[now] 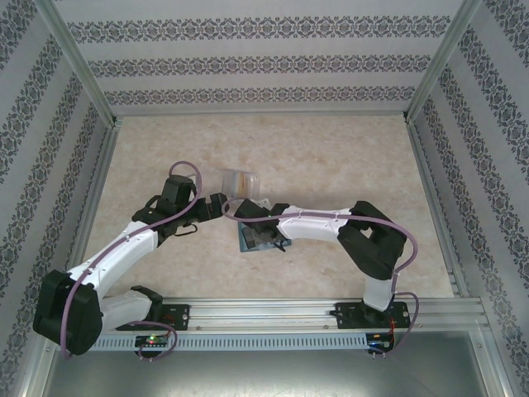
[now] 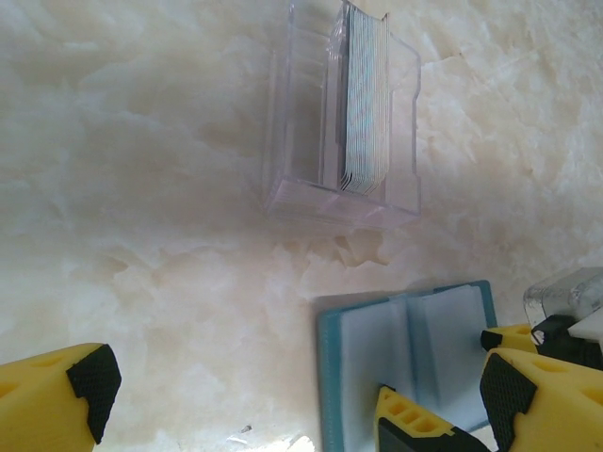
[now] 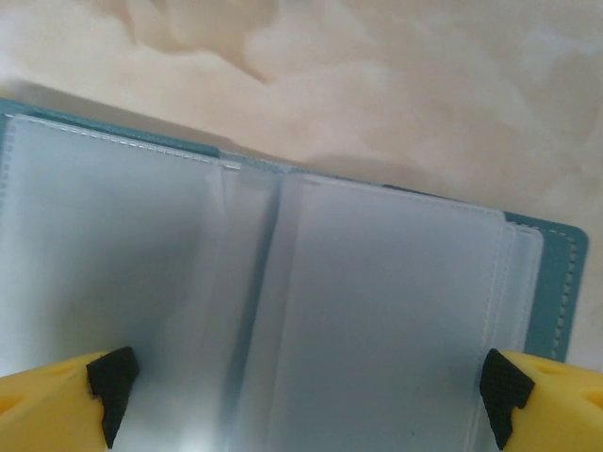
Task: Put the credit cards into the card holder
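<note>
Yellow-fingered and black-padded, the right gripper (image 3: 306,391) sits closest to its own wrist camera. Its fingers are spread wide with nothing clamped between them. Whether the tips touch what lies beneath, I cannot tell.

Beneath it lies the one card holder (image 3: 396,311), teal and opened flat like a book on the worktop (image 3: 396,85). Two frosted, pale pocket pages meet at a centre fold, and stitched teal edging shows along the right side. From above, the holder lies near the middle of the worktop, a little toward the near edge and under the right arm's wrist.

In the left wrist view the same holder sits at lower right. Two yellow fingertips of the right gripper overlap its right-hand page and cover part of it. The left gripper (image 2: 297,391) has its fingers wide apart and holds nothing. In its view the holder lies in the right half of the gap between them, with bare worktop in the left half.

Beyond the holder, and apart from it, stands one clear plastic case (image 2: 301,122). The credit cards (image 2: 363,104) stand on edge inside it in a single tight stack, packed too closely to count. Their edges look pale from the left wrist and show an orange-tan tint from above. The case's transparent walls surround the stack.

Around all this the marbled beige worktop is closed in by patterned-paper walls (image 1: 248,66) on three sides. An aluminium rail (image 1: 281,314) at the near edge carries the two arm bases.
</note>
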### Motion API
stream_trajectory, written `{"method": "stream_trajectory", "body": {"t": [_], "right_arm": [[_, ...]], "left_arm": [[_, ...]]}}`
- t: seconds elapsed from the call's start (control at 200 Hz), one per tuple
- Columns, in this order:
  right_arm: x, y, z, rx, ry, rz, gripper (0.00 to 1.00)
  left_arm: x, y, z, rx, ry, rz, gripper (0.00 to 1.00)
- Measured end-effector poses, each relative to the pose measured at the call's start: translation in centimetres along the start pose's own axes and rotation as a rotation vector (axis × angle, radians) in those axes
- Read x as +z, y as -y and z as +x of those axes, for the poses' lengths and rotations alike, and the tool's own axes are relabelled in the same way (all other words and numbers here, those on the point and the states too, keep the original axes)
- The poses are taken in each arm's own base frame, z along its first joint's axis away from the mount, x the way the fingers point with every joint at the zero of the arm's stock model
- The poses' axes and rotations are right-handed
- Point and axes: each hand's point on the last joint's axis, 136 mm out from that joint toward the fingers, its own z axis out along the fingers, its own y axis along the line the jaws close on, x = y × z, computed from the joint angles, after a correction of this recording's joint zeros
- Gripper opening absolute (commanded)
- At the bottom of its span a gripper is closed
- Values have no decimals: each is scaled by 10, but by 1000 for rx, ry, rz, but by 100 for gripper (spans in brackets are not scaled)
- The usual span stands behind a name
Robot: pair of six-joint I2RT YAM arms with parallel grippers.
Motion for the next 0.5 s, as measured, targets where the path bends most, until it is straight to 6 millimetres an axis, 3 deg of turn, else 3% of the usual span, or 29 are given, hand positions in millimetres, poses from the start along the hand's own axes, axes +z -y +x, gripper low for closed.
{"method": "stream_trajectory", "body": {"t": [0.23, 0.33, 0.5], "right_arm": [[-13, 2, 0, 0, 7, -11, 98], [-36, 6, -9, 25, 56, -53, 98], [-77, 25, -28, 113, 172, -132, 98]], "left_arm": [[-3, 6, -6, 3, 9, 15, 100], [-5, 18, -15, 12, 17, 53, 100], [3, 48, -48, 46, 26, 97, 100]]}}
